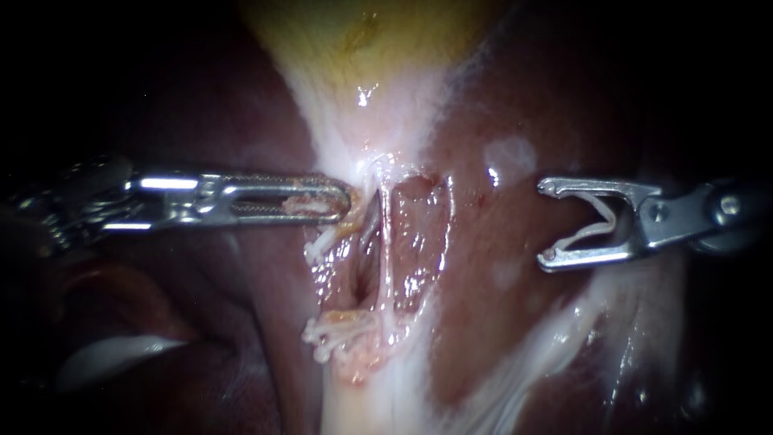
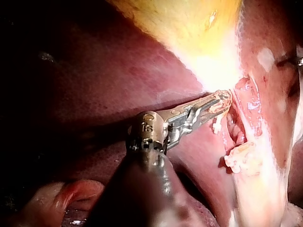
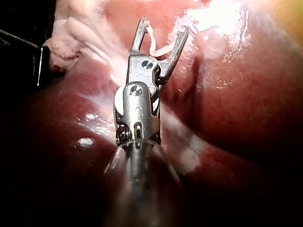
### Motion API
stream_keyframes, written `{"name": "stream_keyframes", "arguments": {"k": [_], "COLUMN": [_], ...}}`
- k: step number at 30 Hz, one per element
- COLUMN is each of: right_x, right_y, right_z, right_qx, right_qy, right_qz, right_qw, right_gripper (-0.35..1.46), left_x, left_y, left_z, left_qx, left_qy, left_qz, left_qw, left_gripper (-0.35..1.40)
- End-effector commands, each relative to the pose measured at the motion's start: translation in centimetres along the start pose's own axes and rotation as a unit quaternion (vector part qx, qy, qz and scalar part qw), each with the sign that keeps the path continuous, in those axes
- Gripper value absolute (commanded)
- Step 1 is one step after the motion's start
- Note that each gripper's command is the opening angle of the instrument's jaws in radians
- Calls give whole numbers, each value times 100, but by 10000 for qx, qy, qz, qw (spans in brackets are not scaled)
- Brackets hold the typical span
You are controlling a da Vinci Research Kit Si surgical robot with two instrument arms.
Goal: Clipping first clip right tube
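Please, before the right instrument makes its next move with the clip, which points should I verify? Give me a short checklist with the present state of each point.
1. Clip loaded: ok. The white V-shaped clip sits between the spread jaws of the right instrument, and both jaws touch it.
2. Tube exposed: ok. The thin pale tube stands free across the dark opening.
3. Jaws around the tube: not ok. The right instrument is apart from it, over the dark red liver.
4. Traction: ok. The left instrument has its jaws shut on pale tissue beside the opening.
5. Space behind the tube clear: cannot tell, because it is dark there.
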Motion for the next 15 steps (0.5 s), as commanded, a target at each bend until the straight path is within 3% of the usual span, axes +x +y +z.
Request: {"name": "stream_keyframes", "arguments": {"k": [1, 8, 15], "right_x": [0, 0, 0], "right_y": [0, 0, -1], "right_z": [0, 0, 0], "right_qx": [-1, -1, 0], "right_qy": [-1, -1, 0], "right_qz": [-1, 0, -1], "right_qw": [10000, 10000, 10000], "right_gripper": [50, 50, 50], "left_x": [0, -6, -28], "left_y": [0, -2, 1], "left_z": [0, -7, -45], "left_qx": [0, 22, -58], "left_qy": [0, 17, 0], "left_qz": [0, -15, -71], "left_qw": [10000, 10000, 10000], "left_gripper": [-35, -35, -35]}}
